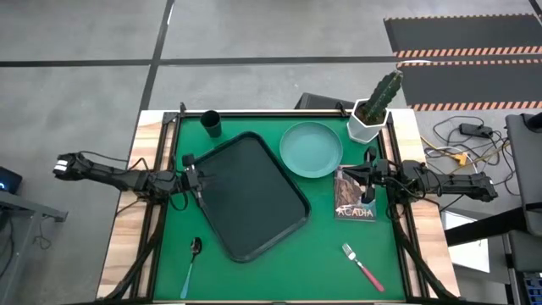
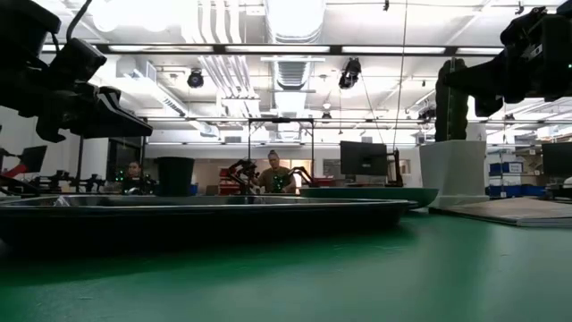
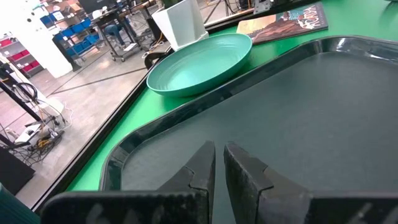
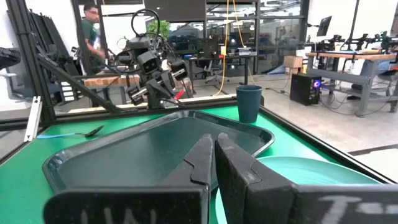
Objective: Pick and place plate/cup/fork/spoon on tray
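Note:
The dark tray point(image 1: 252, 196) lies slantwise on the middle of the green table, nothing in it. The teal plate point(image 1: 311, 149) rests flat to its far right. The dark cup point(image 1: 211, 124) stands upright at the far left. The blue-handled spoon point(image 1: 191, 261) lies near left, the red-handled fork point(image 1: 363, 266) near right. My left gripper point(image 1: 198, 180) is shut and empty above the tray's left rim point(image 3: 118, 162). My right gripper point(image 1: 362, 176) is shut and empty over the picture book, just right of the plate point(image 4: 311, 171).
A picture book point(image 1: 354, 200) lies right of the tray, under my right gripper. A white pot with a cactus point(image 1: 370, 119) stands at the far right corner. Bare green table lies between tray and fork. People show in the room beyond.

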{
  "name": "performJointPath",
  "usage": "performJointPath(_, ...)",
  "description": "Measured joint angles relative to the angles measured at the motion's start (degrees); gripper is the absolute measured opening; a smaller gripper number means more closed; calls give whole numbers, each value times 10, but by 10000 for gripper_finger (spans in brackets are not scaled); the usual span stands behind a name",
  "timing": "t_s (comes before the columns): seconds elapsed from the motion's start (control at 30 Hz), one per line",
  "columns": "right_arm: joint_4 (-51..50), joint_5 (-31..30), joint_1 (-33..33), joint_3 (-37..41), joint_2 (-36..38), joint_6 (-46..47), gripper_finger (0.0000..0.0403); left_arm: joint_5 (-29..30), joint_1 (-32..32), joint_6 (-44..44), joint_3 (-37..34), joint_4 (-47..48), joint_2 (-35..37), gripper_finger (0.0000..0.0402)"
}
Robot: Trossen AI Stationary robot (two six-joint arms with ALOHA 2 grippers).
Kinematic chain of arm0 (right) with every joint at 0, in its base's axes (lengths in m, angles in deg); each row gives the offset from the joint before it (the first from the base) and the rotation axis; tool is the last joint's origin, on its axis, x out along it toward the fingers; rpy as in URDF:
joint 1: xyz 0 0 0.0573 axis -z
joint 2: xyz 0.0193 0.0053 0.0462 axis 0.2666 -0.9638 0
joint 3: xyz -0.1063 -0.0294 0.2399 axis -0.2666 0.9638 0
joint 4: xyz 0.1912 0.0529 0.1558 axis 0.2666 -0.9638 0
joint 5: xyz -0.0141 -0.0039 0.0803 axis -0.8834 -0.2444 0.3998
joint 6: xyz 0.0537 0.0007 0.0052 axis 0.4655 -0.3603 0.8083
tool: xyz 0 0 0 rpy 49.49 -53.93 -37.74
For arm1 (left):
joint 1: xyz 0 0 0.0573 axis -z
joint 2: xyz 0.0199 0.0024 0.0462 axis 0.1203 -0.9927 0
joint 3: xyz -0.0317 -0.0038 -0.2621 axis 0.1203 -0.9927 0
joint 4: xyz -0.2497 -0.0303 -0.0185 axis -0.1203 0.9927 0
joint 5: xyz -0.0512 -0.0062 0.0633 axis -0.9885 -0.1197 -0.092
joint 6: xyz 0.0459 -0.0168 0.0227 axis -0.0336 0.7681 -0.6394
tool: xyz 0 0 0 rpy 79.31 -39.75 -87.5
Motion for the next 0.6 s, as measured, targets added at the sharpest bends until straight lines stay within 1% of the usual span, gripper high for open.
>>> performJointPath(0.33,0,0,0,0,0,-7,9,0,0,2,0,-1,0,17)
performJointPath(0.37,0,0,0,0,0,-7,9,0,0,19,0,-8,0,17)
performJointPath(0.43,4,0,0,0,0,6,9,0,0,90,0,-44,-2,17)
performJointPath(0.53,12,0,0,0,0,48,9,0,0,197,0,-122,-4,17)
performJointPath(0.6,19,0,0,0,-1,71,9,0,0,243,0,-171,-4,17)
